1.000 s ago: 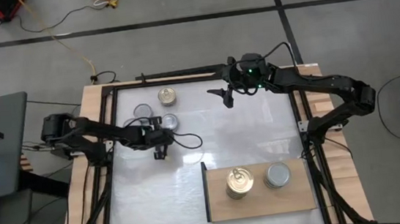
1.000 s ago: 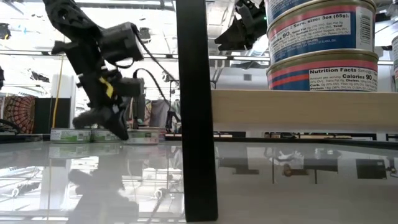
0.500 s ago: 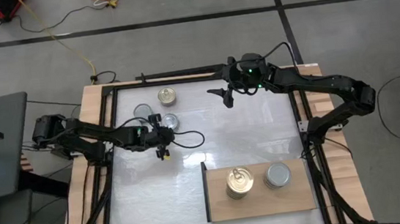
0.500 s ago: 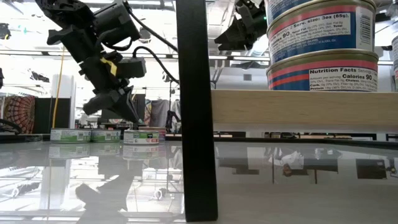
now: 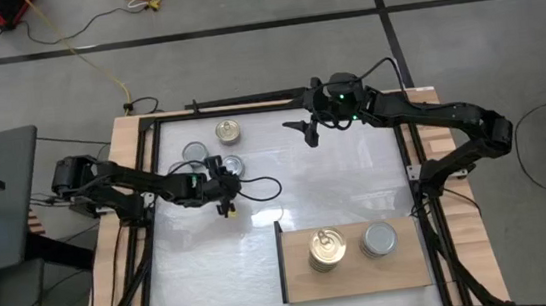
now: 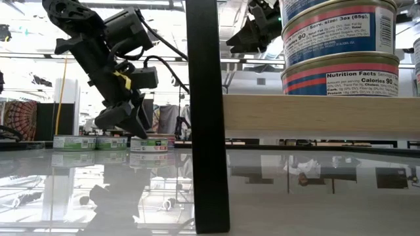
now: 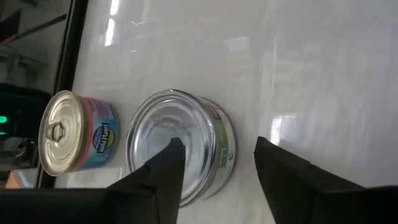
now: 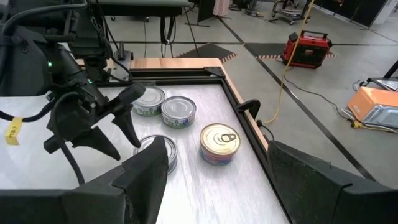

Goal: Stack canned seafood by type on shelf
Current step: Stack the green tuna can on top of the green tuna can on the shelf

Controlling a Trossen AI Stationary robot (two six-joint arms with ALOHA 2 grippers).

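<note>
High view, nearest edge first: the shelf (image 5: 356,265), a light wooden board, lies on the white bench (image 5: 214,269) at its near right, carrying a stack of gold-lidded tins (image 5: 326,248) and, just beside it, a stack of silver-lidded tins (image 5: 379,239). Farther in, over the left half of the bench, the left tool (image 5: 224,200) hangs above a plain silver-lidded tin (image 7: 177,146); its fingers (image 7: 163,180) stand spread, one over the lid and the other outside the tin's wall, pinching nothing. Beside that tin sits a gold pull-tab tin (image 7: 74,134), and two more silver-lidded tins (image 8: 163,107) lie close by toward the left rail. Farthest back, the right tool (image 5: 304,132) waits above the rear middle of the bench, its fingers (image 8: 146,171) spread wide and holding nothing
</note>
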